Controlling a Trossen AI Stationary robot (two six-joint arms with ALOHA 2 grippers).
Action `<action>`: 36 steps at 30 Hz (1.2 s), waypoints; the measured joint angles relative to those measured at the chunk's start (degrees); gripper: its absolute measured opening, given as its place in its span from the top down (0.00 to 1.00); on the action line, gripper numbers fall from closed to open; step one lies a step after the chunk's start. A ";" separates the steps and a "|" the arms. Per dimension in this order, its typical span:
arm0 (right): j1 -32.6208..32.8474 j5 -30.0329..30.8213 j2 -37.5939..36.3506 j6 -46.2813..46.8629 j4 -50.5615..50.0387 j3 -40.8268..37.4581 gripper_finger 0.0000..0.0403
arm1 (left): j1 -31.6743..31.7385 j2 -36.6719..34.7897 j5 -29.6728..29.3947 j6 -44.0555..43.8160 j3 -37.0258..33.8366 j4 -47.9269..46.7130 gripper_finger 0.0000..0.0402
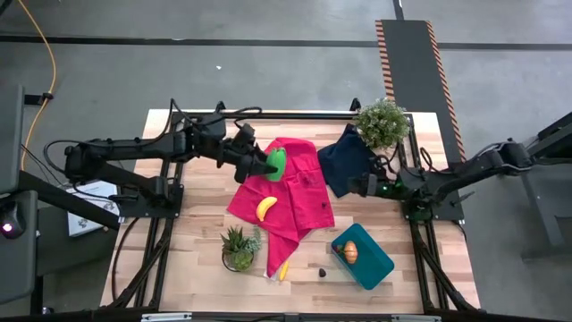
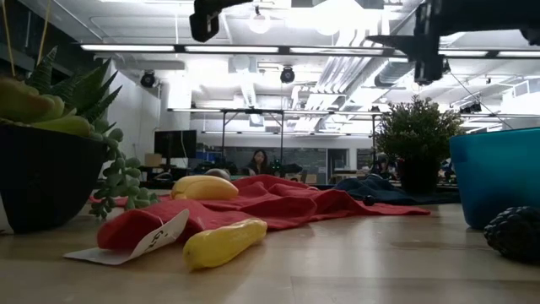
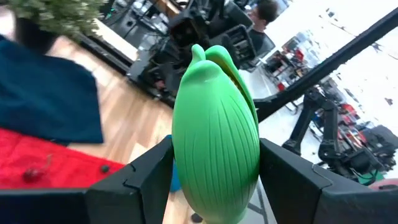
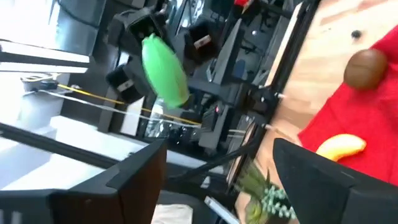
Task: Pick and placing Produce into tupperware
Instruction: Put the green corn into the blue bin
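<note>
While left tool (image 1: pixel 268 164) grips green piece (image 1: pixel 278 163), right tool (image 1: pixel 359 186) spread empty, tupperware (image 2: pixel 495 176) cropped.

Overhead straight down, low level across table, both share red cloth (image 1: pixel 284 192)

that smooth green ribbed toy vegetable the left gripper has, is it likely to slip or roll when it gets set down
The smooth green ribbed toy vegetable looks glossy and tapered, so it may slip if the left gripper, clamped on its sides, loosens. Its rounded, egg-like body would probably roll on bare wood. Dropped into the teal plastic tub, the walls should stop it. It looks like rigid plastic, likely light.
</note>
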 joint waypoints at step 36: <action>-8.81 -12.39 18.36 -45.87 -20.17 31.58 0.27 | -1.88 1.21 -0.04 2.17 0.00 5.12 0.48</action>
